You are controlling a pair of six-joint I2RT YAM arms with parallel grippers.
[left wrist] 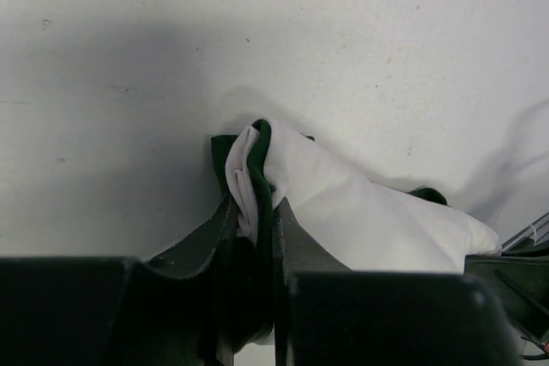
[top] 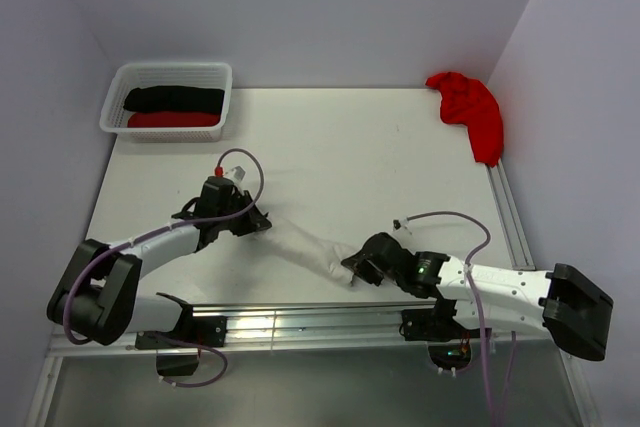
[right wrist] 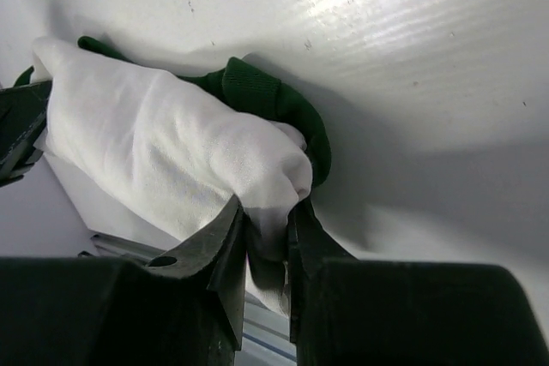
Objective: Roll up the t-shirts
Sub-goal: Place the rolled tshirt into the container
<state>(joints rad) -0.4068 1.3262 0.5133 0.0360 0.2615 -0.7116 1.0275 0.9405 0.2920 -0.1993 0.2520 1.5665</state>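
Note:
A white t-shirt with dark green trim (top: 308, 247) lies rolled into a long bundle across the table's near middle, stretched between both arms. My left gripper (top: 258, 222) is shut on its left end, where white and green folds (left wrist: 253, 179) are pinched between the jaws. At the bundle's right end my right gripper (top: 352, 269) is shut on white cloth (right wrist: 276, 212), with the green collar (right wrist: 283, 109) curling just beyond. A loose red t-shirt (top: 472, 113) lies crumpled at the far right corner. A rolled black t-shirt (top: 174, 99) and a rolled red t-shirt (top: 174, 120) lie in the basket.
The white lattice basket (top: 222, 97) stands at the far left corner. A metal rail (top: 300, 322) runs along the near edge between the arm bases, and another rail (top: 510, 212) follows the right edge. Walls close in on both sides.

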